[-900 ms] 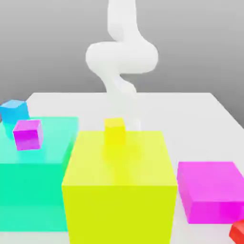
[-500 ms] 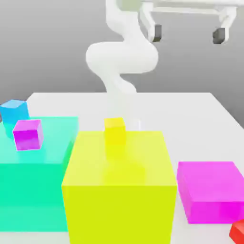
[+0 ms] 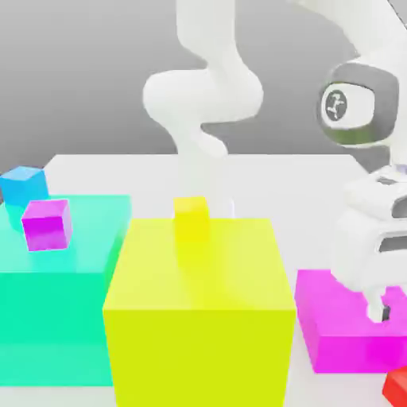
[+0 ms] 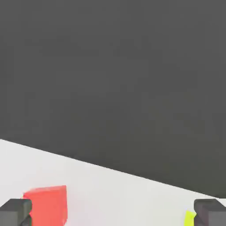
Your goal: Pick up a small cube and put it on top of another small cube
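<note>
The small red cube (image 3: 397, 387) lies on the white table at the front corner on the exterior view's right, cut by the frame edge. The small yellow cube (image 3: 191, 216) rests on top of the big yellow block. My gripper (image 3: 389, 310) hangs low over the flat magenta block, just above and behind the red cube, with one dark fingertip (image 3: 379, 307) showing. In the hand view the gripper (image 4: 112, 217) is open, its fingertips (image 4: 15, 212) set wide apart. The red cube (image 4: 46, 205) sits close to one of them, untouched.
A big yellow block (image 3: 199, 306) stands front and centre, with a big teal block (image 3: 56, 302) on the exterior view's left carrying a small magenta cube (image 3: 46, 224). A small blue cube (image 3: 23, 184) sits behind. The flat magenta block (image 3: 342, 330) lies under the hand.
The arm has swung down on the exterior view's right. The hand dropped from the top of the picture to just above the flat magenta block. No cube has moved.
</note>
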Controlling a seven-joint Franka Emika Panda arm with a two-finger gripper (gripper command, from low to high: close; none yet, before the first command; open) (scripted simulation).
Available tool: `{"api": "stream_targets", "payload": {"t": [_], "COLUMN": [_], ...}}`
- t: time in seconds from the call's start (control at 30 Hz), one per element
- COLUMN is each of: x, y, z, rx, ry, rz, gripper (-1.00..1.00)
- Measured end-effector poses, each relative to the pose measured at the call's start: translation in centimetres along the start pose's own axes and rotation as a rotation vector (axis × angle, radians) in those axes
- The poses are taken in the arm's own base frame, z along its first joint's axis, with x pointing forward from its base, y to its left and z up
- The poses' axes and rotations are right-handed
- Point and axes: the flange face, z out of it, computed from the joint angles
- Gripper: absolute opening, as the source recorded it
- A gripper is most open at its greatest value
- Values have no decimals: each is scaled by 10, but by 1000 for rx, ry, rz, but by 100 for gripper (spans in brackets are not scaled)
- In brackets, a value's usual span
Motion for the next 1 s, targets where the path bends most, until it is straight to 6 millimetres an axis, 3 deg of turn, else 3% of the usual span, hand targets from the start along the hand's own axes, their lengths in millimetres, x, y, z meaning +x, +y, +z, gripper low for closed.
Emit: {"api": "stream_targets", "payload": {"t": [0.13,0.27,0.3,0.5,0.57,0.63,0.7,0.83,1.0], "x": [-41,-57,-59,-60,-58,-55,-27,16,51], "y": [-15,-16,-15,-14,-16,-18,-13,21,77], "z": [66,128,140,146,131,105,72,19,-40], "rx": [-44,-55,-56,-55,-55,-55,-42,-63,-97], "ry": [-83,-104,-105,-105,-106,-106,-69,-17,19], "rz": [-41,-50,-51,-51,-51,-51,-36,10,79], "gripper": [0,0,-100,-100,-100,-100,-100,-100,-100]}}
